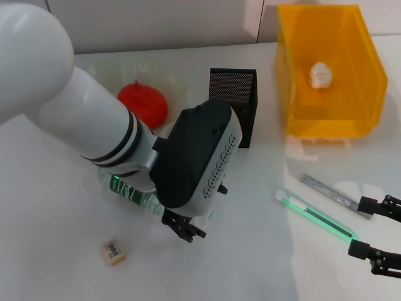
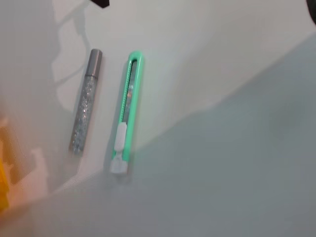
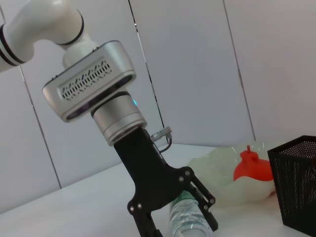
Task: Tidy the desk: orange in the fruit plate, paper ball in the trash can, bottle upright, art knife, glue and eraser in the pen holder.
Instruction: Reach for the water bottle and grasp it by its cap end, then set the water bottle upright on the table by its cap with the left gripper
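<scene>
Left claw (image 1: 185, 226) open around lying bottle (image 1: 135, 195) near-centre of bench (image 1: 56, 238). Right claw (image 1: 376, 232) spread wide, near right edge. Orange (image 1: 143, 102) in fruit plate (image 1: 125, 72), paper ball (image 1: 320, 74) in trash can (image 1: 351, 119), eraser (image 1: 113, 251) near left.

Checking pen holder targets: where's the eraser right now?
In the head view the eraser lies flat on the table, near front left, apart from the bottle that the left gripper straddles.
</scene>
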`<state>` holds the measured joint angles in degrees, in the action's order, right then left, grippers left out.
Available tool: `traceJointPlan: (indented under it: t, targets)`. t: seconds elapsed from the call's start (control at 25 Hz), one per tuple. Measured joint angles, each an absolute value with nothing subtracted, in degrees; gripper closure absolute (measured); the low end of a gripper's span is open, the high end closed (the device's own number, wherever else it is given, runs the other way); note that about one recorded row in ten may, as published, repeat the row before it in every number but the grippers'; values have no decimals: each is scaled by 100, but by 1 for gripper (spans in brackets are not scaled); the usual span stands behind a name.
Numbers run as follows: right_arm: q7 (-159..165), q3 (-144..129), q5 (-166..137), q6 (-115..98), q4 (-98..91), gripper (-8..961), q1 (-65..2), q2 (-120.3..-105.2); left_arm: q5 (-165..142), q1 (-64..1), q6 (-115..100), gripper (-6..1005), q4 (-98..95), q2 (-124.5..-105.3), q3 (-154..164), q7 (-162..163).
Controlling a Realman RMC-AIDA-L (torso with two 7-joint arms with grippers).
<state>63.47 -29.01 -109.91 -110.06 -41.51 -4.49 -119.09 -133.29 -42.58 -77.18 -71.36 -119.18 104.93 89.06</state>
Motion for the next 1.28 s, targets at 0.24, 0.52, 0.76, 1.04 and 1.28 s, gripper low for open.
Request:
traceJointPlan:
  t: [0.24,0.52,0.76,1.04,1.28]
  targets:
    - [6380,-2900,-10994,-11016,-4148,105,-457,-11909,-13462,-4265,-7500,231,-7001,-11918,10766,8935]
    - [6411,-2900,-10990,-10996,-4148,105,-460,-11909,-13493,-4289,-7307,232,-6881,-11918,10910,8937]
    - [6419,-2900,-10995,-10959,-4141,105,-491,-11909,-13530,-4289,-7174,233,-6813,-11918,11016,8911]
    - [6422,-2900,-10995,-10951,-4136,105,-501,-11909,-13668,-4298,-6914,276,-6704,-11918,11281,8931]
    - [6424,-2900,-10995,-10950,-4068,105,-500,-11905,-13744,-4306,-6897,463,-6795,-11918,11337,8991]
